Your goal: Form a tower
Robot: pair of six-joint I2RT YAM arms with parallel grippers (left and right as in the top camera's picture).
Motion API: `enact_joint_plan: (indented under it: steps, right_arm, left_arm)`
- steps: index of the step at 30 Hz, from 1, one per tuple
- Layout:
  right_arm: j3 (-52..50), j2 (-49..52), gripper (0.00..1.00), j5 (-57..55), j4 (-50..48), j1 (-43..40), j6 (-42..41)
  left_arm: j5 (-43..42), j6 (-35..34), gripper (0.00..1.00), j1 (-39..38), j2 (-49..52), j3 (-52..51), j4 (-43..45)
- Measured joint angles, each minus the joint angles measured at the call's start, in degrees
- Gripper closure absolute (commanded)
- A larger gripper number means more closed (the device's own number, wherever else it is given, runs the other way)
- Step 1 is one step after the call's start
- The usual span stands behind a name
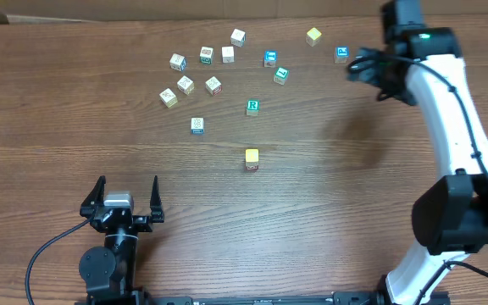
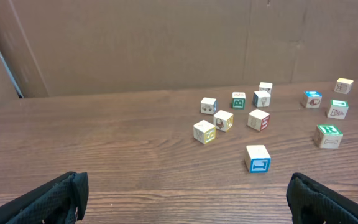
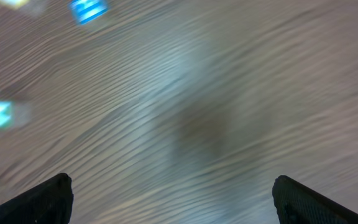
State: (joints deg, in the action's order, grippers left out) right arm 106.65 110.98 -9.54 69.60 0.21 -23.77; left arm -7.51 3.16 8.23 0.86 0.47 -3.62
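Right claw [image 1: 356, 68], jaws spread wide and gripping nothing, is hovering while the green R cube [image 1: 252, 107], sitting just 1 high with no tower yet, is lying to its left, nearer it than the left claw [image 1: 128, 181].

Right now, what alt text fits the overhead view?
Wooden alphabet cubes lie scattered over the far half of a wood-grain table, including the green R cube. The left gripper sits open at the near edge; the right gripper, open, hovers at the far right.
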Motion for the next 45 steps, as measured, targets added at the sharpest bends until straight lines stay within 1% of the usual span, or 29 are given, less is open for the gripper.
enact_joint_plan:
  steps: [3,5,7,9,13,16,19,23,24,25,26,28,29,31,32,33,34,35,38,40,41,42,43,44,45]
  right_arm:
    - [0.0,0.0,0.0,-0.9,0.5,-4.5,0.0]
    - [0.0,0.0,0.0,-1.1,0.4,-6.3,0.0]
    - [0.0,0.0,0.0,-1.2,0.4,-8.0,0.0]
    - [0.0,0.0,0.0,-1.2,0.4,-8.9,0.0]
    - [0.0,0.0,0.0,-1.2,-1.6,-9.5,0.0]
    - [0.0,0.0,0.0,-1.2,-2.6,-9.5,0.0]
    - [0.0,0.0,0.0,-1.2,-2.6,-9.5,0.0]
    - [0.0,0.0,0.0,-1.2,-2.8,-9.5,0.0]
    - [0.0,0.0,0.0,-1.2,-2.8,-9.5,0.0]
    - [0.0,0.0,0.0,-1.2,-2.8,-9.5,0.0]
    - [0.0,0.0,0.0,-1.2,-2.9,-9.5,0.0]
    - [-0.1,0.0,0.0,-1.2,-2.8,-9.5,0.0]
    - [-0.1,0.0,0.0,-1.2,-3.0,-9.5,0.0]
    - [-0.1,0.0,0.0,-1.2,-2.9,-9.5,0.0]
    - [-0.1,0.0,0.0,-1.1,-3.0,-9.5,0.0]
    - [-0.1,0.0,0.0,-1.2,-2.9,-9.5,0.0]
    - [-0.1,0.0,0.0,-1.1,-2.9,-9.5,0.0]
    - [-0.1,0.0,0.0,-1.2,-2.9,-9.5,0.0]
    - [-0.1,0.0,0.0,-1.2,-2.9,-9.5,0.0]
    - [-0.1,0.0,0.0,-1.2,-2.9,-9.5,0.0]
    - [-0.1,0.0,0.0,-1.2,-3.0,-9.5,0.0]
    - [-0.1,0.0,0.0,-1.2,-2.9,-9.5,0.0]
    - [-0.1,0.0,0.0,-1.2,-3.0,-9.5,0.0]
    - [-0.1,0.0,0.0,-1.2,-2.9,-9.5,0.0]
    - [-0.1,0.0,0.0,-1.2,-2.9,-9.5,0.0]
  left_arm:
    - [0.2,0.1,0.0,0.0,0.0,0.0,1.0]
    - [0.4,0.2,0.0,0.0,0.0,0.0,3.6]
    - [-1.9,0.2,0.0,0.0,0.0,0.0,7.0]
    - [-5.3,-0.8,0.0,0.0,0.0,0.0,7.5]
    - [-9.9,-7.8,0.0,0.0,1.1,1.7,3.7]
    - [-12.1,-10.8,0.0,0.0,6.1,8.3,-3.0]
    - [-13.5,-12.3,0.0,0.0,16.8,22.5,-13.3]
    - [-15.5,-13.4,0.0,-0.3,35.4,44.8,-27.3]
    - [-15.9,-13.4,0.0,-0.6,37.7,47.7,-30.0]
    - [-16.3,-13.6,0.0,-2.3,46.1,58.3,-37.8]
    - [-16.3,-13.7,0.0,-3.6,50.6,64.0,-41.6]
    - [-15.6,-13.8,0.0,-7.7,60.7,78.0,-52.2]
    - [-14.4,-13.8,0.0,-10.0,64.8,83.5,-55.4]
    - [-11.3,-13.8,0.0,-16.8,74.0,96.2,-63.4]
    - [-10.3,-13.7,0.0,-18.6,76.1,98.7,-64.1]
    - [-8.6,-13.8,0.0,-21.6,79.0,102.2,-67.4]
    - [-7.0,-13.8,0.0,-25.4,82.7,106.4,-68.8]
    - [-5.8,-13.8,0.0,-29.4,86.3,109.4,-67.7]
    - [-4.6,-13.7,0.0,-34.6,91.4,110.6,-64.0]
    - [-4.2,-13.7,0.0,-38.0,96.9,110.8,-61.7]
    - [-4.2,-13.8,0.05,-38.6,98.8,110.8,-60.9]
    - [-4.1,-13.9,0.18,-38.9,100.4,110.8,-59.9]
    - [-4.3,-14.4,0.37,-39.0,102.3,110.9,-59.5]
    - [-4.7,-14.9,0.48,-39.0,104.1,110.9,-59.4]
    - [-4.9,-15.5,0.56,-39.0,105.3,110.9,-59.4]
